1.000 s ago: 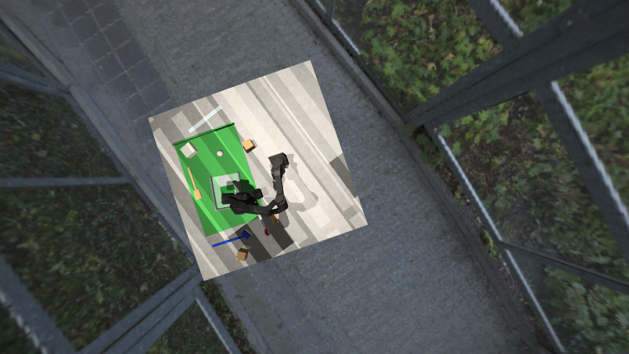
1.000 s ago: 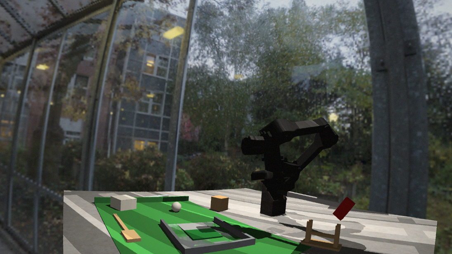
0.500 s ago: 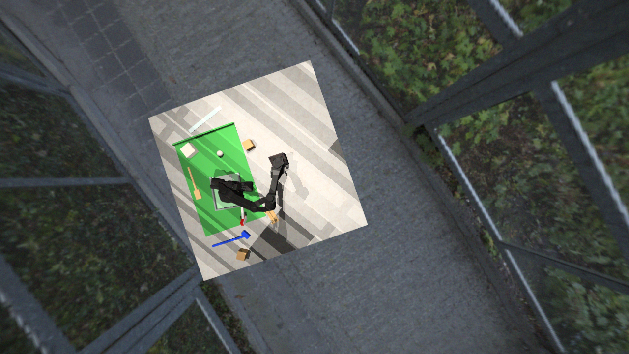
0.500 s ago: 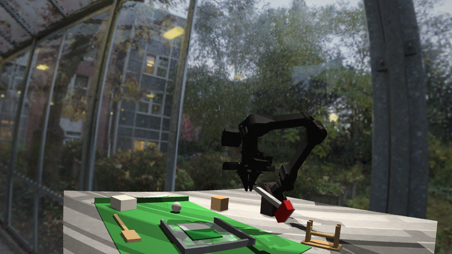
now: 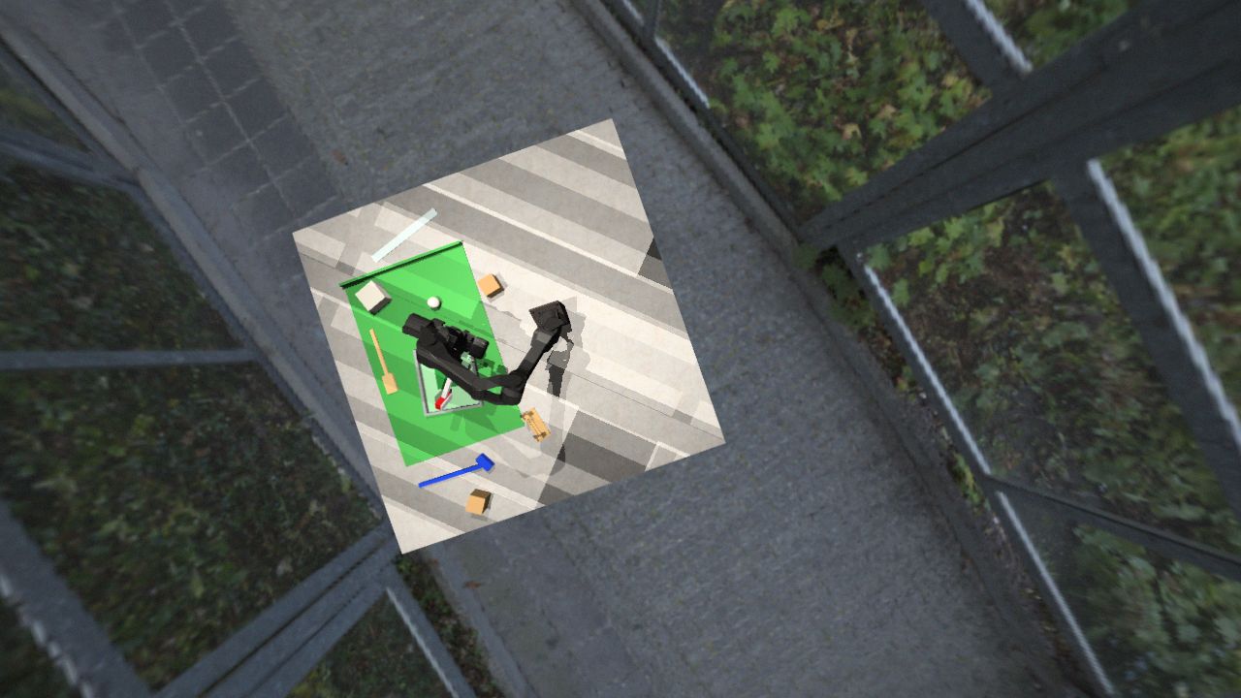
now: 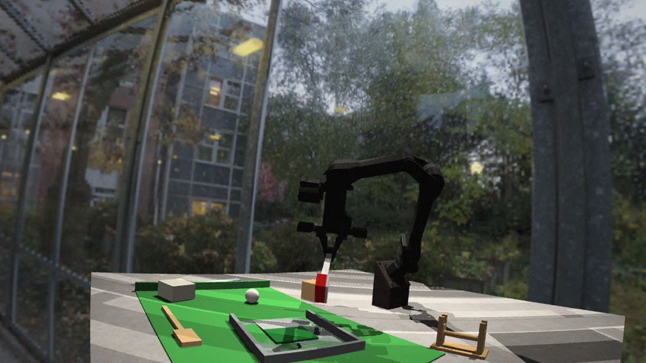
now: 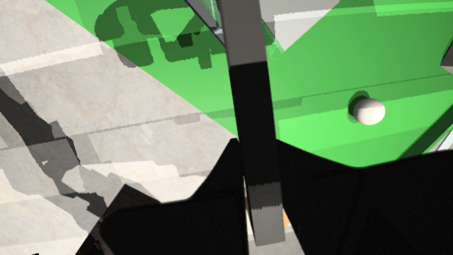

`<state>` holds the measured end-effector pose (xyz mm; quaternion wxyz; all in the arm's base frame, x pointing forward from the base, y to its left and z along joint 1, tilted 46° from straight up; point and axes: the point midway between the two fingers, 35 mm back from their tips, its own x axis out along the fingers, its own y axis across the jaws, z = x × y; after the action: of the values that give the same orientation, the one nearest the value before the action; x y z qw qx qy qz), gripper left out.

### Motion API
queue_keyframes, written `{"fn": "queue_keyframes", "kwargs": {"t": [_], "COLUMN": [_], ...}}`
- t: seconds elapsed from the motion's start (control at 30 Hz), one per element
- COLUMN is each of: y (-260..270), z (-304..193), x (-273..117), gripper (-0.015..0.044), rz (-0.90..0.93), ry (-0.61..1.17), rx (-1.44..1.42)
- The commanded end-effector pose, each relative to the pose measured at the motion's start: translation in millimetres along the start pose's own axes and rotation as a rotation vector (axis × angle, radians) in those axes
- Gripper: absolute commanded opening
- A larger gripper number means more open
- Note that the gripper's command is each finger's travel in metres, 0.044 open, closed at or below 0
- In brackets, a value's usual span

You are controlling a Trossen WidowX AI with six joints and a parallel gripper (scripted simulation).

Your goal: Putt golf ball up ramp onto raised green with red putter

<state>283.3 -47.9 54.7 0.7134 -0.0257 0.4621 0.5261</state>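
My gripper (image 6: 329, 255) (image 7: 247, 142) is shut on the white shaft of the red putter (image 6: 320, 288) (image 7: 245, 35). The putter hangs tilted, red head (image 5: 442, 400) down; the head is outside the wrist view. In the top view the arm hides the fingertips, and the head appears over the lower part of the grey-walled enclosure (image 5: 422, 386) (image 6: 265, 356). The raised green (image 6: 290, 334) sits inside that enclosure, with the pale ramp (image 6: 280, 323) at its far side. The white golf ball (image 5: 433, 301) (image 6: 251, 295) (image 7: 369, 111) rests on the green mat beyond the ramp, apart from the putter.
A whitish block (image 5: 371, 296) (image 6: 176, 290) and a wooden mallet (image 5: 389, 382) (image 6: 186, 337) lie on the mat. A wooden cube (image 5: 490, 284) (image 6: 308, 290) and a wooden stand (image 5: 536, 424) (image 6: 458, 350) are beside it. A blue mallet (image 5: 485, 462) and another cube (image 5: 478, 500) lie below it.
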Motion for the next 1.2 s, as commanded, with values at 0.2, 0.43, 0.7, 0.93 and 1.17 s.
{"fn": "queue_keyframes", "kwargs": {"t": [0.2,0.43,0.7,0.93,1.17], "y": [-40,-57,-69,-72,-72], "z": [-64,-111,-168,-217,-233], "x": [-8,-10,-9,-3,1], "gripper": [0.0000,0.0000,0.0000,0.0000,0.0000], "rz": [-0.021,-0.027,-0.027,-0.017,-0.010], "ry": [0.027,0.041,0.054,0.061,0.061], "rx": [0.305,0.500,0.717,0.906,0.974]}}
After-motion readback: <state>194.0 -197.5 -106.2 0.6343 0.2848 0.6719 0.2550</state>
